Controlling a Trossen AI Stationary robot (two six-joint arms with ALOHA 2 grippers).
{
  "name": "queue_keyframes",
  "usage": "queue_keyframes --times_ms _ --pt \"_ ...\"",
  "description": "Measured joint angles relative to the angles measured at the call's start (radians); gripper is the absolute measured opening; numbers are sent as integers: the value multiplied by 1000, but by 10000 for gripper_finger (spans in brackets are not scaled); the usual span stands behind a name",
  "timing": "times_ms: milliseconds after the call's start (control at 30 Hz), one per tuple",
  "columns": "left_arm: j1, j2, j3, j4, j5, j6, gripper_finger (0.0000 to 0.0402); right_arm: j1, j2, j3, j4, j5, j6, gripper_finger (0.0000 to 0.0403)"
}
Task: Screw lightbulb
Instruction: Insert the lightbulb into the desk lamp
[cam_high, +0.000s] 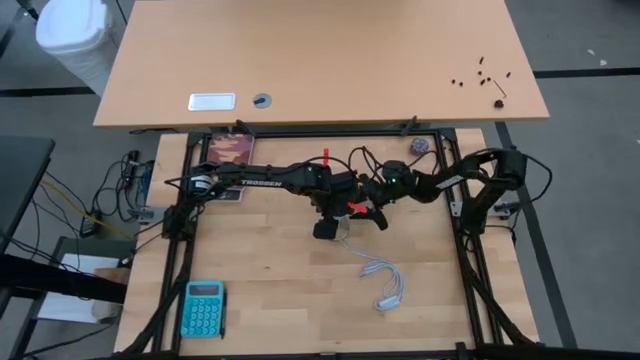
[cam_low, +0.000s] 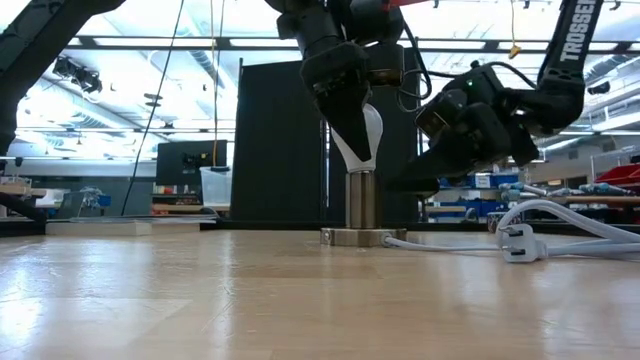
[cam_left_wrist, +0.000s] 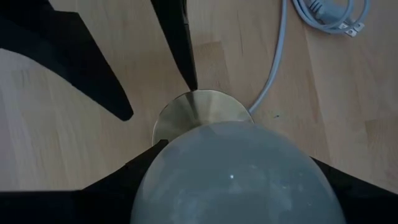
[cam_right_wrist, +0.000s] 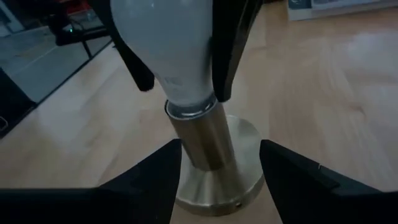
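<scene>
The white lightbulb (cam_right_wrist: 168, 43) stands upright over the silvery socket column (cam_right_wrist: 199, 140), which rises from a round metallic disc (cam_low: 362, 237) at mid-table. The bulb's neck (cam_right_wrist: 186, 99) meets the top of the socket. My left gripper (cam_low: 358, 150) comes down from above and is shut on the bulb; it also shows in the high view (cam_high: 325, 230). My right gripper (cam_high: 378, 218) is open and low, a little above the table. Its fingers (cam_right_wrist: 158, 177) are to the right of the socket column, still short of it. My left gripper pinches the bulb's glass globe (cam_right_wrist: 196, 37) between its two fingers (cam_right_wrist: 231, 56), one on each side. The fingers point down from above. The bulb is upright, with its base end in the socket's top (cam_right_wrist: 189, 111).
A white cord runs from the socket disc to a coil and plug (cam_low: 520, 240) on the right, also seen in the high view (cam_high: 385, 285). A teal calculator (cam_high: 203, 308) lies near the left front. A small purplish ball (cam_high: 420, 145) sits at the far right.
</scene>
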Motion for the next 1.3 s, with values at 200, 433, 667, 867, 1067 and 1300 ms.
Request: queue_keyframes --times_ms 200,433,667,867,1067,1300 --pt "0 0 0 29 0 1 260 -1 86 0 21 -28 -27 227" --pt "0 0 0 23 -1 0 260 12 158 3 212 -50 28 227" --pt "0 0 1 18 -1 -1 260 54 245 69 208 -51 11 227" --pt "0 -1 2 14 -5 -2 260 56 263 118 215 -97 6 231" --pt "0 -1 2 15 -4 -2 260 66 262 127 214 -91 -59 243" --pt "-1 -3 4 21 0 -8 260 111 262 127 201 -7 -114 227"
